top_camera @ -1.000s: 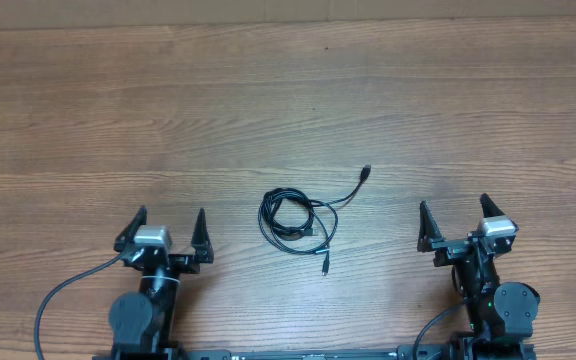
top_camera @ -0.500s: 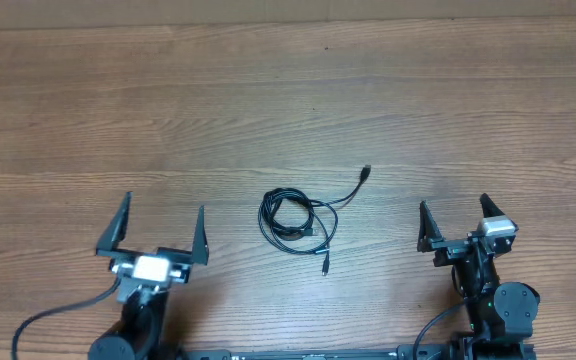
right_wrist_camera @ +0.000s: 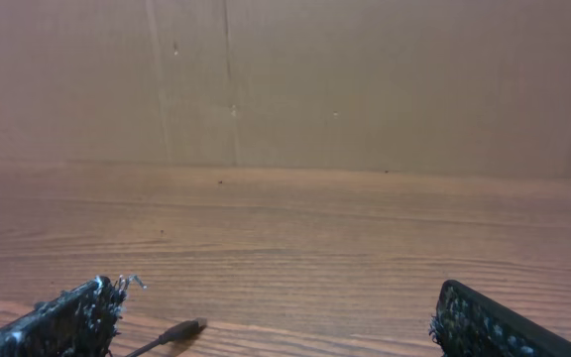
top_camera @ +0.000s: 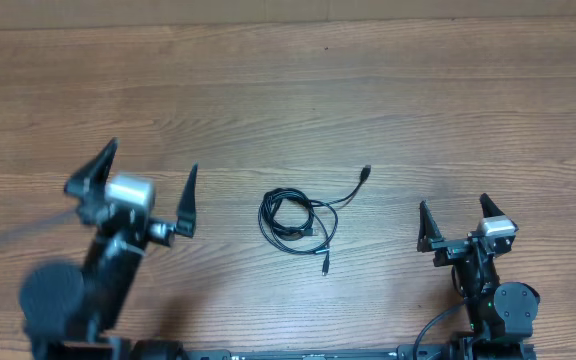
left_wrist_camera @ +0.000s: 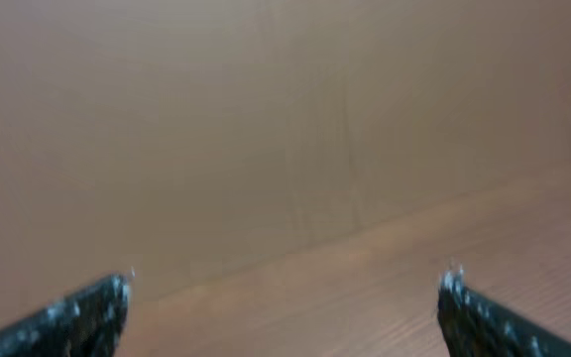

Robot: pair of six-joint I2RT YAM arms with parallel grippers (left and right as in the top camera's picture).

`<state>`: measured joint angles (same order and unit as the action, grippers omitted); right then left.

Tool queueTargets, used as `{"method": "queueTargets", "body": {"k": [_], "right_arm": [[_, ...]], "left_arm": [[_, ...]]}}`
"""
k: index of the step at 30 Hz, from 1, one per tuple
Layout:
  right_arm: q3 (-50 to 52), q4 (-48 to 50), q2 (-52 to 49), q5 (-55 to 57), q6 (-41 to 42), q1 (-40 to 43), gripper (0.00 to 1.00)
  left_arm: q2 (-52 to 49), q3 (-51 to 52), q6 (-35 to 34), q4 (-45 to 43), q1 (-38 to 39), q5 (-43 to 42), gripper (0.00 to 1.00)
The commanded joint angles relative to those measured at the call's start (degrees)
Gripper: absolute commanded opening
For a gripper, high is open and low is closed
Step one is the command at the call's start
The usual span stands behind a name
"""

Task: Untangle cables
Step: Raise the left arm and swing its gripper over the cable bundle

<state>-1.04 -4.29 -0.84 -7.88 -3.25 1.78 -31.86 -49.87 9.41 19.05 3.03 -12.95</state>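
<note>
The cables lie in a small tangled black coil at the table's middle. One plug end reaches up to the right, another points down. My left gripper is open and empty, raised left of the coil; its wrist view is blurred and shows only the fingertips, the cardboard wall and bare wood. My right gripper is open and empty, right of the coil. In the right wrist view one plug lies by the left fingertip.
A brown cardboard wall stands along the table's far edge. The wooden table stretches bare behind the coil. Both arm bases sit at the near edge.
My left arm has risen and swung forward and left, its gripper still open. The right arm and the cables have not moved.
</note>
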Motion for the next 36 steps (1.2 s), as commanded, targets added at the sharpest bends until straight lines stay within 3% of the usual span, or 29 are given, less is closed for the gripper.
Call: {"method": "queueTargets", "body": {"k": [1, 9, 11, 15, 21, 23, 24, 28, 30, 36], "right_arm": [[0.57, 0.17, 0.66, 0.50, -0.22, -0.22, 1.00], [0.57, 0.17, 0.66, 0.50, -0.24, -0.22, 1.00], [0.57, 0.17, 0.66, 0.50, -0.24, -0.22, 1.00], [0.57, 0.17, 0.66, 0.50, -0.22, -0.22, 1.00], [0.57, 0.17, 0.66, 0.50, -0.22, -0.22, 1.00], [0.57, 0.17, 0.66, 0.50, -0.24, -0.22, 1.00], [0.57, 0.17, 0.66, 0.50, -0.24, -0.22, 1.00], [0.57, 0.17, 0.66, 0.50, -0.24, -0.22, 1.00], [0.57, 0.17, 0.66, 0.50, -0.22, -0.22, 1.00], [0.57, 0.17, 0.66, 0.50, -0.22, -0.22, 1.00]], "left_arm": [[-9.35, -17.11, -0.63, 13.25, 0.15, -3.23, 0.99], [-25.68, -44.17, -7.69, 53.53, 0.15, -3.54, 0.99], [-28.37, -47.08, -9.57, 61.18, 0.15, -8.17, 0.99], [-31.54, -47.15, -9.86, 71.23, 0.15, -24.22, 0.99], [-36.50, -46.12, -13.18, 72.67, 0.15, -28.65, 1.00], [-38.12, -46.12, -20.57, 70.36, 0.17, -26.40, 1.00], [-39.19, -46.12, -28.70, 69.44, 0.17, -21.18, 0.99], [-43.12, -46.01, -65.72, 77.81, 2.91, 13.60, 1.00], [-44.41, -45.16, -69.37, 77.75, 5.05, 18.88, 1.00], [-50.73, -45.16, -82.05, 77.75, 9.84, 21.09, 1.00]]}}
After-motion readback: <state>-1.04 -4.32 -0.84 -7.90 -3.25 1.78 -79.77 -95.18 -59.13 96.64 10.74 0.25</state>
